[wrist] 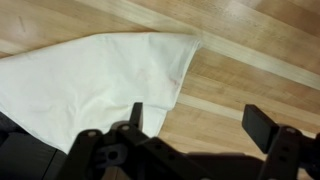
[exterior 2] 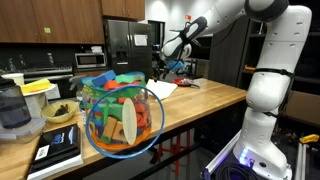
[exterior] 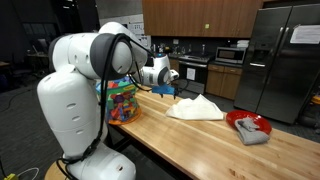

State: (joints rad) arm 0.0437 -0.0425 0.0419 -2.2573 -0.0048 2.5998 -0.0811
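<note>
My gripper (wrist: pixel 200 120) is open and empty, hovering over the wooden counter (wrist: pixel 250 70). A white cloth (wrist: pixel 90 85) lies crumpled on the counter, and its right corner sits just beside my left finger. In both exterior views the gripper (exterior: pixel 165 88) (exterior 2: pixel 165 68) hangs a little above the near end of the cloth (exterior: pixel 195 108) (exterior 2: pixel 160 90). The space between the fingers shows bare wood.
A clear container of colourful toy pieces (exterior: pixel 122 100) (exterior 2: pixel 120 120) stands on the counter near the robot base. A red bowl holding a grey cloth (exterior: pixel 248 125) sits at the counter's other end. A steel fridge (exterior: pixel 285 60) stands behind. A blender (exterior 2: pixel 12 110) and a book (exterior 2: pixel 58 148) stand beside the container.
</note>
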